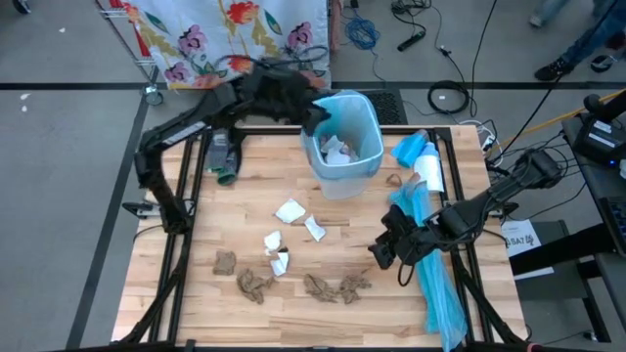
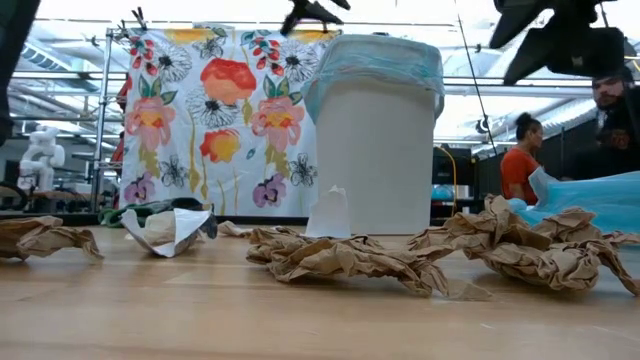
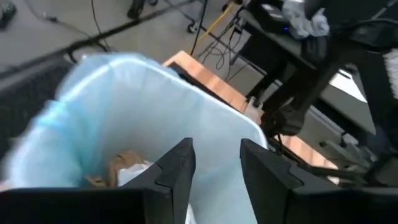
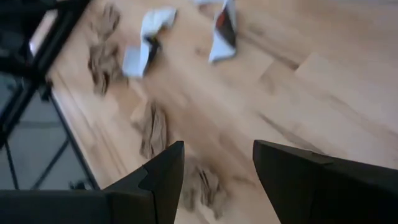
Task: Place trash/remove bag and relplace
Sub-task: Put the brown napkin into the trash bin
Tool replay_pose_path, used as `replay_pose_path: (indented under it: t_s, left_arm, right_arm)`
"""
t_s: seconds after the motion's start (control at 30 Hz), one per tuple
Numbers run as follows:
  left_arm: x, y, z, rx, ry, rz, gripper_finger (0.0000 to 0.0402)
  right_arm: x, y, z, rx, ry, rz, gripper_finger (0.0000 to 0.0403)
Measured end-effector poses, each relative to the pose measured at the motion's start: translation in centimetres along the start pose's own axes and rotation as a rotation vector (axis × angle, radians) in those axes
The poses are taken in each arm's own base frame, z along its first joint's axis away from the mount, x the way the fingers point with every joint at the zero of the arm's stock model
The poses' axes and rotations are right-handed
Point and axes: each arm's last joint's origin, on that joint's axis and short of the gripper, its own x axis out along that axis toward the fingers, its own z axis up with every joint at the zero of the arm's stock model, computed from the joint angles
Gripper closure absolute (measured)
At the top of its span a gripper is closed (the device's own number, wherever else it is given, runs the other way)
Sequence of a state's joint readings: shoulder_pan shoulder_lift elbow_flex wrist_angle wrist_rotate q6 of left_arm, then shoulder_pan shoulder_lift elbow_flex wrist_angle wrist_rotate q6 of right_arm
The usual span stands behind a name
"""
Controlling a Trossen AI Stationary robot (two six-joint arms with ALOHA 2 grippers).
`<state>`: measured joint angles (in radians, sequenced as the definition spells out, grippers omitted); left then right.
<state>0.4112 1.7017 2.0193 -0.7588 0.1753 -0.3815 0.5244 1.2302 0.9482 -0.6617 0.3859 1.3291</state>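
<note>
Left hand (image 1: 315,119) fingers apart, empty, over the lined bin (image 1: 344,147); right hand (image 1: 383,252) part open above brown paper scraps (image 1: 335,287) on the surface (image 1: 235,313) — risk: snagging the blue plastic sheet (image 1: 435,284) beside it.

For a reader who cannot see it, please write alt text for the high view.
Seen from above, the left gripper hangs open over the rim of a bin lined with a light-blue bag, scraps already inside. The right gripper is open above the wooden table, near crumpled brown paper and white tissue; light-blue plastic sheets lie along the right side.
</note>
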Motion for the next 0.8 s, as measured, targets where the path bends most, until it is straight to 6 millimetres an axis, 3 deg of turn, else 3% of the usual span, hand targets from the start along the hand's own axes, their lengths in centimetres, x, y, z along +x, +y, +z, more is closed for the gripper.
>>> replay_pose_path:
  t_s: [0.17,0.33,0.53,0.8]
  left_arm:
    - [-4.7,-1.5,-1.7,0.115,0.140,0.032,0.0268]
    - [-6.9,-2.9,-5.3,0.170,0.303,0.120,0.0268]
    - [-6.5,-4.5,-11.4,0.165,0.428,0.122,0.0268]
    - [-5.1,-5.0,-20.2,0.050,0.478,0.060,0.0268]
  right_arm:
    - [1.0,0.3,-1.1,-0.149,0.087,-0.012,0.0218]
    - [3.2,0.6,-2.2,-0.219,0.186,-0.042,0.0218]
    - [6.0,1.2,-3.5,-0.225,0.247,-0.042,0.0218]
    - [9.1,1.8,-4.8,-0.199,0.266,-0.017,0.0218]
